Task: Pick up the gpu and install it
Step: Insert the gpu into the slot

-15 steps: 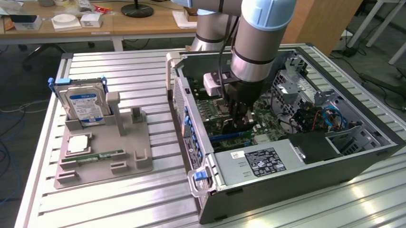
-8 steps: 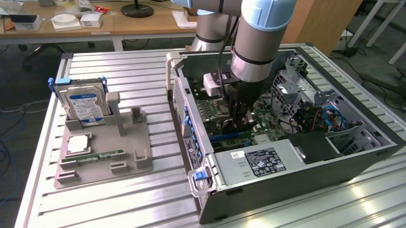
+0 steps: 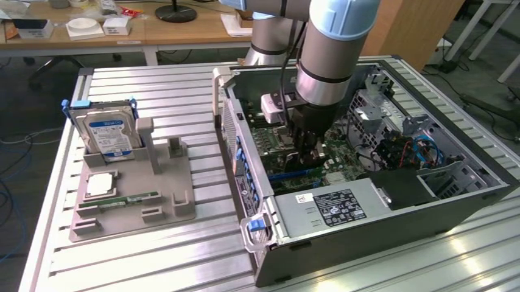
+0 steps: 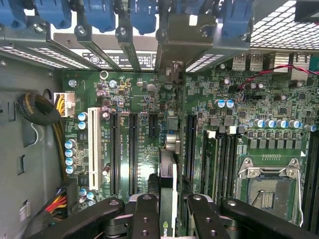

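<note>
My tool sits inside the case over the motherboard, gpu clamped in it. Exterior view: fixture holding hard drive at case's 9 o'clock, both on bench.

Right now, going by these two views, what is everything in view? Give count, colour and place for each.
thin green circuit-board graphics card: one, green, edge-on above the motherboard slots, between the fingers
green motherboard: one, green, inside the case
open computer tower case: one, black and grey, on its side on the table, the exterior view's right
grey plastic fixture: one, grey, on the table, the exterior view's left
blue-labelled silver hard drive: one, silver and blue, upright in the fixture
narrow green RAM stick: one, green, lying in the fixture
flat square silver chip: one, silver, on the fixture
ribbed aluminium table: one, silver, under case and fixture
wooden desk: one, brown, behind the table
robot arm: one, grey and blue, reaching into the case
fingers: two, black, closed on the card
</note>
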Controlling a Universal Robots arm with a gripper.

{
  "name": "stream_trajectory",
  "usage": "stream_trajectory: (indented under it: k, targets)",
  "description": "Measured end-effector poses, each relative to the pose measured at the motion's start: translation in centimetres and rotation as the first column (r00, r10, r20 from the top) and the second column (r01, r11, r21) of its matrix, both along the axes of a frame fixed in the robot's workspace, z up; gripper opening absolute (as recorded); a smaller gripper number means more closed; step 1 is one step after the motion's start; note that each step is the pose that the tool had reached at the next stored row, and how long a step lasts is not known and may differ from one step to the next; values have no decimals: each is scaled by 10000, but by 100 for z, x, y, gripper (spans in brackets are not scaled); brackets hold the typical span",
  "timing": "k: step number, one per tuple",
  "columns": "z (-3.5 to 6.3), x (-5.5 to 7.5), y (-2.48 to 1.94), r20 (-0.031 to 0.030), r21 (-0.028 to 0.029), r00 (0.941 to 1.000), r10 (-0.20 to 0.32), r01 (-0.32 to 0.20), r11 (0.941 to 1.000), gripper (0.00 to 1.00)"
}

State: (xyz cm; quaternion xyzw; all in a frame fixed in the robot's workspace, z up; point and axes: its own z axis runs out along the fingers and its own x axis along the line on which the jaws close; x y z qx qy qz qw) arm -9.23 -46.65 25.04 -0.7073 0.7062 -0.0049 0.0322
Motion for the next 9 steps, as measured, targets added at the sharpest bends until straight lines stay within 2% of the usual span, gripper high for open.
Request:
stream_trajectory:
  k: [9]
  targets:
    - [-3, 15, 1, 0, -1, 10000, -11, 11, 10000, 26]
